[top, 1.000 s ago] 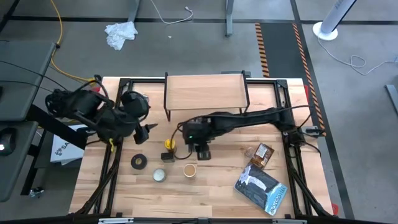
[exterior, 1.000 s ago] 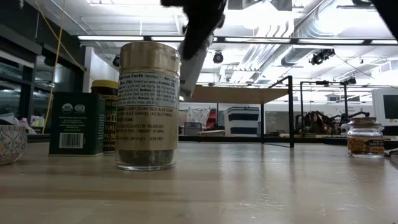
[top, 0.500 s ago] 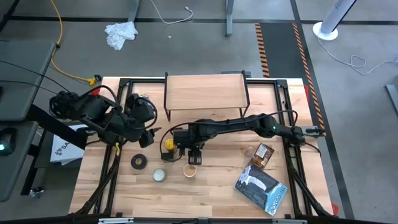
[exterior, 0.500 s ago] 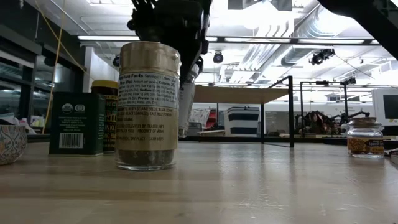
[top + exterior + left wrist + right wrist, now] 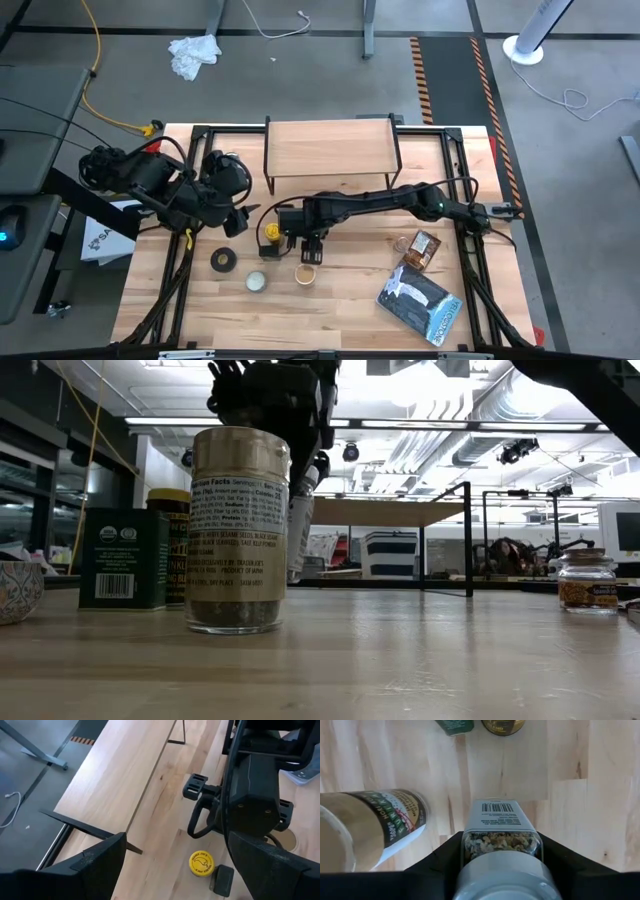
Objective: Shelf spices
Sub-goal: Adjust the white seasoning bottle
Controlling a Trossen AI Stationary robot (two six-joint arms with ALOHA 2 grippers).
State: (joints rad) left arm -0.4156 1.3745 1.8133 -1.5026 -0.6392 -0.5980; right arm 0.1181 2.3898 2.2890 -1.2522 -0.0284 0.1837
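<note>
My right gripper (image 5: 308,250) points down near the table's middle, shut on a white-capped bottle (image 5: 501,827) that stands upright behind the tan-lidded jar (image 5: 238,530). The same jar (image 5: 306,273) shows nearer the table's near edge in the high view. A yellow-lidded jar (image 5: 271,232) stands on the table just left of my right gripper. My left gripper (image 5: 243,218) hovers open left of the yellow-lidded jar (image 5: 201,863), with nothing between its fingers. The shelf (image 5: 330,148) stands at the far edge, its plank top bare. A brown packet (image 5: 424,248) lies to the right. My right gripper pinches the bottle's glass shoulder (image 5: 470,845), just under the white cap, between its two fingers. The fingers (image 5: 437,862) come from above, pointing down. The bottle (image 5: 299,530) hangs upright below them. I cannot tell whether its lower end touches the table.
A black tape roll (image 5: 223,261) and a small round tin (image 5: 257,282) lie near the left front. A green box (image 5: 122,558) stands at the left in the low view. A blue-and-white package (image 5: 418,300) lies at the right front. Bare wood lies under the shelf.
My right gripper has come down and toward the table's left edge with the white-capped bottle, rolling at the wrist. The bottle, tilted and high a second ago, now hangs upright and low behind the tan-lidded jar. It has kept still for the last half second.
</note>
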